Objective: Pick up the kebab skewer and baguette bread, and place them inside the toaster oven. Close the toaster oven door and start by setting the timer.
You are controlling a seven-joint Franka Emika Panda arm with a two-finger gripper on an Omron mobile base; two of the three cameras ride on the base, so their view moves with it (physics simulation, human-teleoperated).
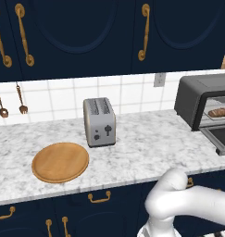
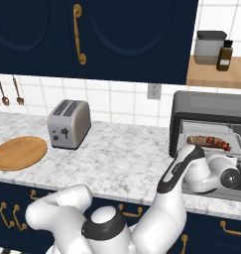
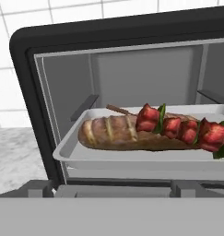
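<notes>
kebab skewer point(image 3: 178, 126) lies on baguette bread point(image 3: 115, 133), both on a tray point(image 3: 76, 154) inside the toaster oven point(image 3: 26, 78).

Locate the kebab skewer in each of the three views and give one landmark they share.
Left base view: kebab skewer at the far right edge, inside the toaster oven.
Right base view: skewer at right of centre, on the oven's tray, just above the arm.
Hand view: skewer right of centre, lying on the baguette.
Shared landmark: the toaster oven.

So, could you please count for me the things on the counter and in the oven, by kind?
Appliances: 2, the toaster oven and the silver toaster.
Food: 2, the baguette bread and the kebab skewer.
Serving ware: 2, the wooden plate and the oven tray.
Total: 6.
</notes>
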